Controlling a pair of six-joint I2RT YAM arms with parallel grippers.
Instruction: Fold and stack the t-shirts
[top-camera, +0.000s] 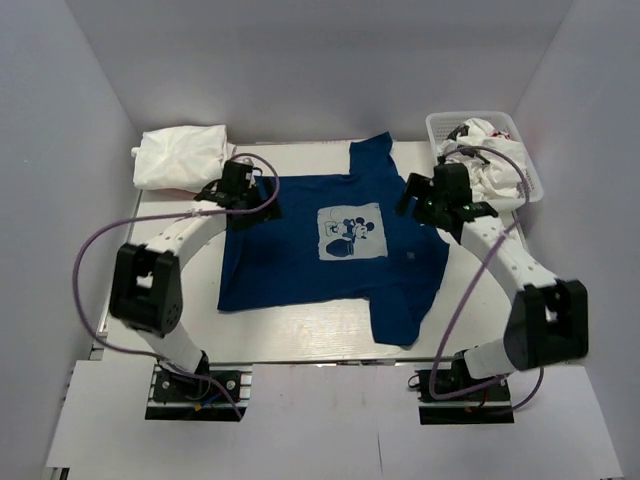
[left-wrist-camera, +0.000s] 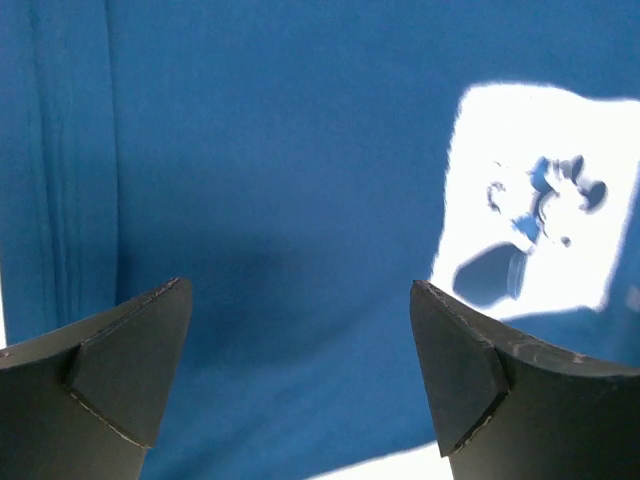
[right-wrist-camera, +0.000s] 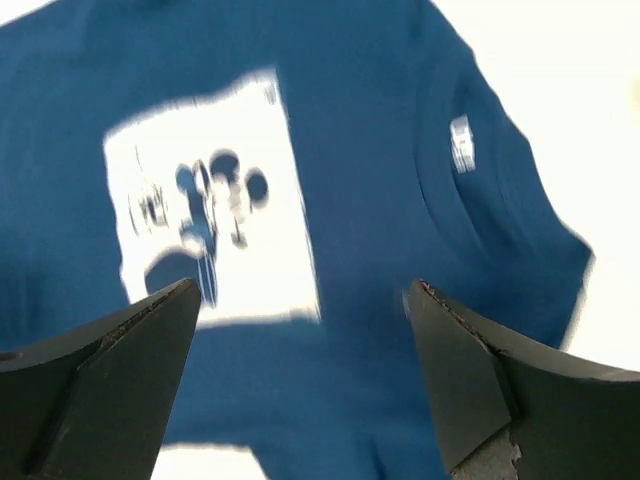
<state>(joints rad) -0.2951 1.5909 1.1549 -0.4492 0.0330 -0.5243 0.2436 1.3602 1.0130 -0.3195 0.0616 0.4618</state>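
Early in the job, by the look of it. Hovering over the navy tee (top-camera: 320, 250) with both sets of fingers spread wide and gripping nothing: left fingers (left-wrist-camera: 110, 370) above plain cloth near the hem's far corner, right fingers (right-wrist-camera: 100, 380) above the chest on the collar side. Lying flat on the bench (top-camera: 300, 335), face up, unfolded, both sleeves out, hem toward the left fingers, collar toward the right ones. Ahead and to the right of the left fingers, the pale square print (left-wrist-camera: 540, 200); ahead of the right fingers, the same print off one tip and the collar (right-wrist-camera: 440, 150) with its label (right-wrist-camera: 462, 142) off the other. No contact with the cloth visible at either pair, though hard to judge height from the wrist views. Beyond the left fingers, at the far corner, a white bundle (top-camera: 180, 155) — probably a tee already folded and set down as the start of the stack, but too rumpled to call for sure. Beyond the right fingers, a basket (top-camera: 440, 125) with more white tees (top-camera: 495, 170) heaped in it, not yet taken out. So at most one done — left to do: fold the navy tee, place it on the stack, then the same for the basket load.
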